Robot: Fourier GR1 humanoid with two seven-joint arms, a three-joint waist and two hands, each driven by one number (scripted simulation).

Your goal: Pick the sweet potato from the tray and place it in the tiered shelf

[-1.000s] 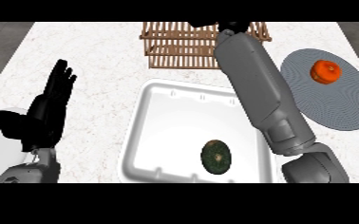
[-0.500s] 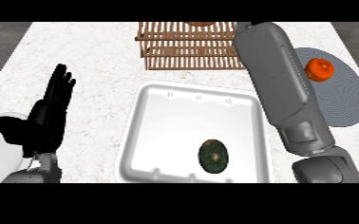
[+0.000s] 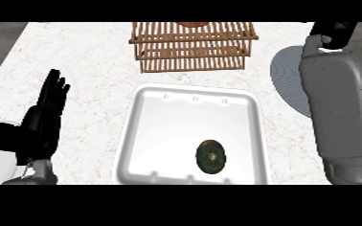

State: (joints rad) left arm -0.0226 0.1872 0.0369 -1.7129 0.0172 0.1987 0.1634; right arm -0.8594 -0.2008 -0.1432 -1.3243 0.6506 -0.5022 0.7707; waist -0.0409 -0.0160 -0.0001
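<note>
Beyond the tray, on the tiered shelf: sweet potato already placed | right of tray: my right hand, fingers' state untellable | left of tray: my left hand rests, fingers straight, empty

A smooth grey right forearm with rounded casing ends in a black wrist; the left hand is matte black.

Square white plastic tray at the middle of the pale speckled stone tabletop. Behind it, slatted wooden tiered shelf. Round grey ribbed plate off to the right. Inside the tray, near its front edge, dark green round vegetable.
</note>
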